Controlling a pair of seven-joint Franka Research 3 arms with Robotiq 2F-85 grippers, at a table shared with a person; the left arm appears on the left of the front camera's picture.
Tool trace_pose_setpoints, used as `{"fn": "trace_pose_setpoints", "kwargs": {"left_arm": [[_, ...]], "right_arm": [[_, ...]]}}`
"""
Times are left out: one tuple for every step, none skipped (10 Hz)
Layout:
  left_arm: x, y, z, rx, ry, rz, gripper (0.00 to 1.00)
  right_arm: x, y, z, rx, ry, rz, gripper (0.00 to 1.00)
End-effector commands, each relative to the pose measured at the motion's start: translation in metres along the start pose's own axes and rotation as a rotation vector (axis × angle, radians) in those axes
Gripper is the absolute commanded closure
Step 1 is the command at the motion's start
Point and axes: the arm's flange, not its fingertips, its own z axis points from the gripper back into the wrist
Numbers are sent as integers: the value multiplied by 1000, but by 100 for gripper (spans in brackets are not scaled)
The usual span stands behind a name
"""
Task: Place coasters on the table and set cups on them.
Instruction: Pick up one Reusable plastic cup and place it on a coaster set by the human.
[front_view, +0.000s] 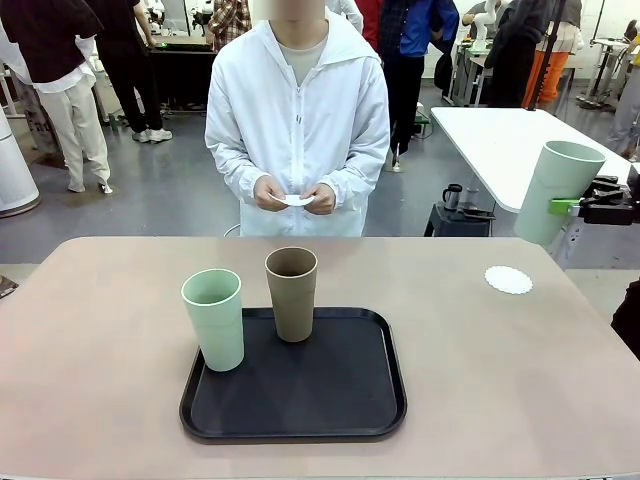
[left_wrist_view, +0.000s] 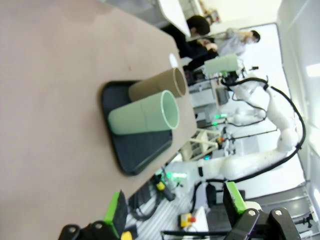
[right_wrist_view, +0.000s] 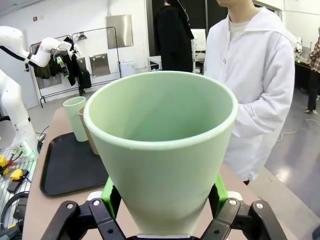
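My right gripper (front_view: 585, 207) is shut on a pale mint cup (front_view: 558, 190), held upright in the air at the table's far right, above and to the right of a white coaster (front_view: 508, 279) lying on the beige table (front_view: 100, 330). In the right wrist view this cup (right_wrist_view: 165, 145) sits between the green pads of the gripper (right_wrist_view: 165, 196). A second mint cup (front_view: 213, 318) and a tan cup (front_view: 291, 293) stand on the black tray (front_view: 330, 400). The person holds another coaster (front_view: 297, 199) in both hands. My left gripper (left_wrist_view: 175, 207) is open off the table's left side, facing the two cups (left_wrist_view: 145, 116).
The person in a white jacket (front_view: 297, 120) stands at the table's far edge. A low black stand behind on the right carries a small dark mug (front_view: 452, 195). Bare beige tabletop lies to the left and right of the tray.
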Motion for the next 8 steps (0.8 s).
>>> {"fn": "trace_pose_setpoints", "kwargs": {"left_arm": [[0,0,2,-14,-8,-11,0],[0,0,2,-14,-8,-11,0],[0,0,2,-14,-8,-11,0],[0,0,2,-14,-8,-11,0],[0,0,2,-14,-8,-11,0],[0,0,2,-14,-8,-11,0],[0,0,2,-14,-8,-11,0],[0,0,2,-14,-8,-11,0]], "right_arm": [[-12,-36,-21,-4,61,2,15],[-19,-48,-28,26,75,31,15],[-27,-58,-33,47,92,52,15],[-34,-72,-36,42,108,81,15],[-43,-83,-36,59,124,85,15],[-51,-93,-34,61,142,89,15],[-58,-101,-31,65,150,79,15],[-65,-104,-26,74,150,67,15]]}}
